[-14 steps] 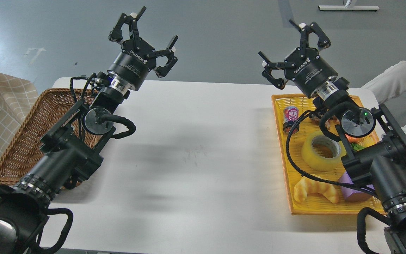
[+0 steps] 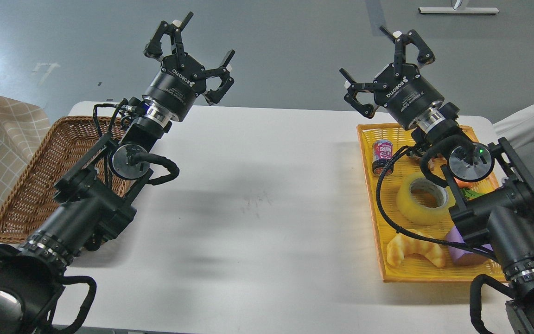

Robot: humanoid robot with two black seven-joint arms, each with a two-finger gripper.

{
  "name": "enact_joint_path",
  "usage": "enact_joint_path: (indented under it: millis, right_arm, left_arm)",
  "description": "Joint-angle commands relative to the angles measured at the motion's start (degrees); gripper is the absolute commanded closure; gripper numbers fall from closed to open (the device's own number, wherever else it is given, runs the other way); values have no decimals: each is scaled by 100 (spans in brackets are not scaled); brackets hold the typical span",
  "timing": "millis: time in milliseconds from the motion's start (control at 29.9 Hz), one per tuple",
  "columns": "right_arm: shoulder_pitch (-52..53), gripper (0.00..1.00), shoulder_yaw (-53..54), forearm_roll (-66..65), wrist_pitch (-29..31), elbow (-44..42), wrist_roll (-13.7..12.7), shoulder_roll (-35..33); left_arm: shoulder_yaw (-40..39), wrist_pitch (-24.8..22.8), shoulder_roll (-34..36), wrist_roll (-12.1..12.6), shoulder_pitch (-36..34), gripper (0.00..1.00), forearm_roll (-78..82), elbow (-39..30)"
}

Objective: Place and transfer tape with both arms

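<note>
Both arms are hovering empty: left end effector [image 2: 193,53] and right end effector [image 2: 385,62] spread open; tape [image 2: 424,199], lower right, awaiting the right's descent

Light: bright, even, from overhead
Shadows: soft grey smears on the white table [image 2: 257,153] beneath both arms
Glare: slight sheen on the floor [image 2: 285,41]
Focus: sharp throughout

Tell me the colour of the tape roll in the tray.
Translucent yellow tape with a grey-white core, seen in the head view.
</note>
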Motion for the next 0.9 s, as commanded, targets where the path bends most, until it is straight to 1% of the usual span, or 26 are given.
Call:
enact_joint_path:
  millis: [0,869]
  right_arm:
    - [-2,0,17,0,0,1,0,0]
    - [-29,0,35,9,0,54,9,27]
  left_arm:
    - [11,0,0,-4,-8,2,11,0]
    - [20,0,0,14,-43,2,91,0]
